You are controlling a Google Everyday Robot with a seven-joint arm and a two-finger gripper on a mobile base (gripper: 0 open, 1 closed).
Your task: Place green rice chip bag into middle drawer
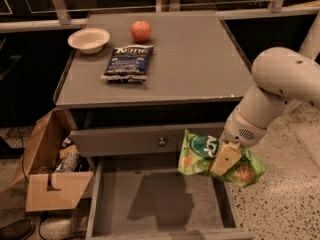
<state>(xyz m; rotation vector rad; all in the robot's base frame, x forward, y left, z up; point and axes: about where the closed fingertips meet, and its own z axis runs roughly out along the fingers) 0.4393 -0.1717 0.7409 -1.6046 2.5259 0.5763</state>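
Camera view: hand (226, 160) clamped on green rice chip bag (197, 151), held above the right side of the open middle drawer (115, 209). Transport step under way; next move probably calls for lowering inward before release.

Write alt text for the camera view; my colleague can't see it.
The gripper holds the green bag in the air over the right side of the open middle drawer, below the knob drawer. On the cabinet top lie a blue chip bag, an apple and a bowl; a cardboard box stands left of the cabinet.
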